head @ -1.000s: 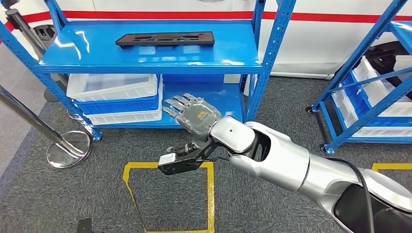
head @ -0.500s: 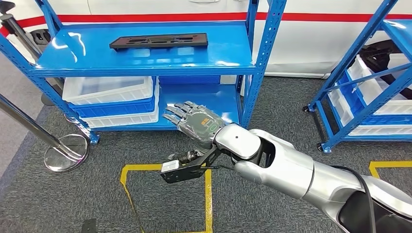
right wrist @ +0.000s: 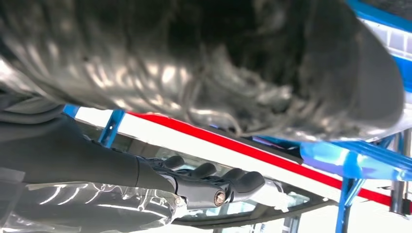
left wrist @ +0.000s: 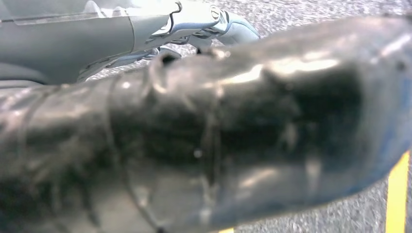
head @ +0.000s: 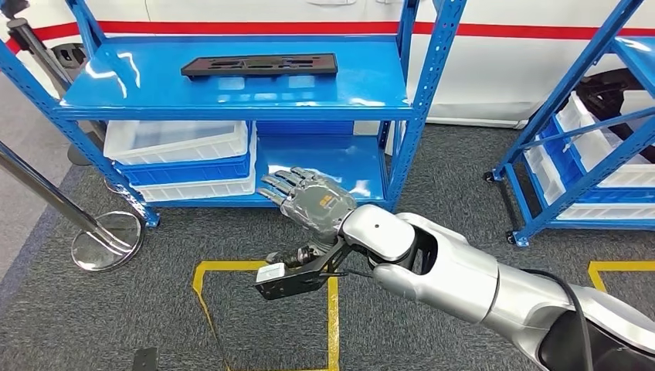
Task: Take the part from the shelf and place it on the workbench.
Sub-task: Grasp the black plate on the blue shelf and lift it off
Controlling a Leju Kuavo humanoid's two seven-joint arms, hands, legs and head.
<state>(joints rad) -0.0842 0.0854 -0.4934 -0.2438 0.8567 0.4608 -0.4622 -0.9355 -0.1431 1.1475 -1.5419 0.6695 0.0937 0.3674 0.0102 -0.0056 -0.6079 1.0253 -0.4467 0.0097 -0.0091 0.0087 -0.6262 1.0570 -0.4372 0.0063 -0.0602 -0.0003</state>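
Observation:
The part (head: 259, 65), a long flat black piece with slots, lies on the top board of the blue shelf (head: 363, 85), towards its back. My right hand (head: 309, 197) is held out flat in front of the shelf's lower level, well below the part and apart from it, fingers straight and spread, holding nothing. The right wrist view shows its dark fingers (right wrist: 214, 187) stretched out with nothing in them. In the left wrist view my left hand (left wrist: 204, 141) is a dark blur too close to read.
White and blue bins (head: 181, 147) are stacked on the lower shelf board. A metal post on a round base (head: 108, 239) stands at the left. A second blue rack (head: 587, 162) with bins stands at the right. Yellow tape (head: 202, 290) marks a square on the grey carpet.
The whole picture sways slightly from side to side. My right hand stays open and keeps about the same height in front of the lower shelf. The part has not moved.

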